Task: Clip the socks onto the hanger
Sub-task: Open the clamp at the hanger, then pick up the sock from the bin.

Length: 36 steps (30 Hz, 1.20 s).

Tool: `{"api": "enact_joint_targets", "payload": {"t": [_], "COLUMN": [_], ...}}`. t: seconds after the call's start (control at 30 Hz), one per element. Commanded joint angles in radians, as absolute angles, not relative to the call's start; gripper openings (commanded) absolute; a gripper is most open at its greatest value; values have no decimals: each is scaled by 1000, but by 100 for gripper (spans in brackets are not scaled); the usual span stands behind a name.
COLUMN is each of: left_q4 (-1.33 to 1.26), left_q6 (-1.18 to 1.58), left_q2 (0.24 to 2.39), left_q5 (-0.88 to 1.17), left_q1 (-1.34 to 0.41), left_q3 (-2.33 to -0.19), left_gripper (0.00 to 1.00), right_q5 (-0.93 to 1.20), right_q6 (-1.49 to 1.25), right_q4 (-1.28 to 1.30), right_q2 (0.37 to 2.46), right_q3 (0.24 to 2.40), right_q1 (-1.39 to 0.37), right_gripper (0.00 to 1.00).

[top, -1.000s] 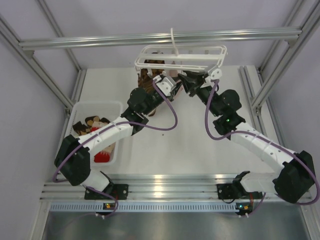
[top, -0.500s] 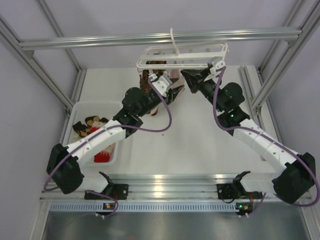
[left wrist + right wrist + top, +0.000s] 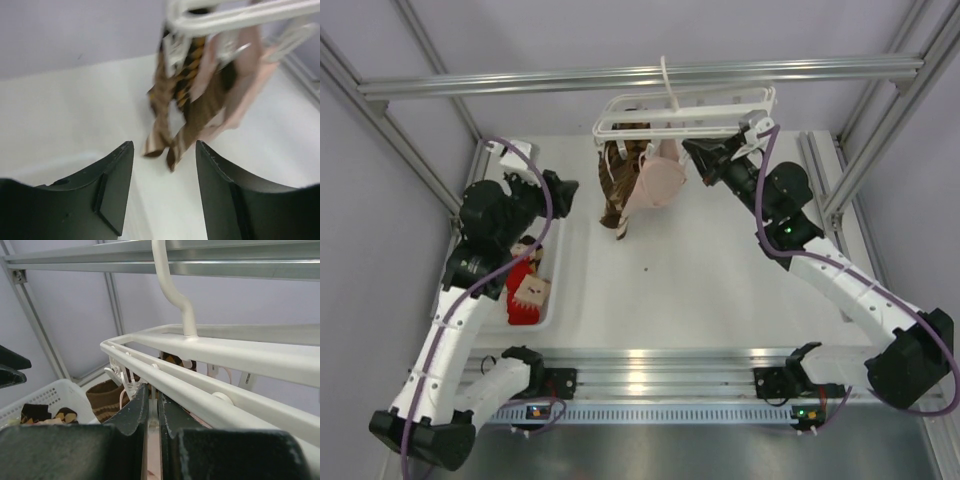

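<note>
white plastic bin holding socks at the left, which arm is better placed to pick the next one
Left, likely: the open, empty left gripper hangs by the white plastic bin; the right gripper is up at the white plastic hanger.

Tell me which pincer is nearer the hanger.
Right. The right pincer sits just under the hanger; the left pincer hangs well off to its left, over the bin.
</note>
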<state>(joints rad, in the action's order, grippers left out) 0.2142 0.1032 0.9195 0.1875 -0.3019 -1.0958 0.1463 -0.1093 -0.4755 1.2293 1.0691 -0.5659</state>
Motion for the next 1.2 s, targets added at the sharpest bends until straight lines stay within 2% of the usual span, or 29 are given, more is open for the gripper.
{"api": "enact_joint_targets", "payload": {"t": [0.0, 0.17, 0.33, 0.43, 0.6, 0.9, 1.17], "left_q4": [606, 863, 983, 1034, 1190, 941, 749], "left_q6": [178, 125, -29, -149, -299, -419, -422], "left_q2": [861, 795, 896, 1000, 1204, 1219, 1282], "left_q5": [117, -39, -162, -126, 71, 43, 20], "left_q1": [-171, -34, -17, 26, 81, 81, 81], "left_q3": [-1098, -1088, -1150, -1181, -1126, -853, -770], "left_gripper": [57, 57, 54, 55, 48, 49, 48], "right_q5": [175, 178, 179, 181, 172, 170, 163], "right_q6": [-123, -124, -130, -126, -123, -118, -115], "right_q4": [-445, -431, -423, -417, -416, -413, -399], "right_q2": [1192, 1196, 1206, 1204, 1210, 1218, 1206], "right_q3": [1109, 1109, 1115, 1121, 1123, 1121, 1121], "right_q1": [-554, -552, -554, -552, -552, -552, -548], "right_gripper": [0, 0, 0, 0, 0, 0, 0]}}
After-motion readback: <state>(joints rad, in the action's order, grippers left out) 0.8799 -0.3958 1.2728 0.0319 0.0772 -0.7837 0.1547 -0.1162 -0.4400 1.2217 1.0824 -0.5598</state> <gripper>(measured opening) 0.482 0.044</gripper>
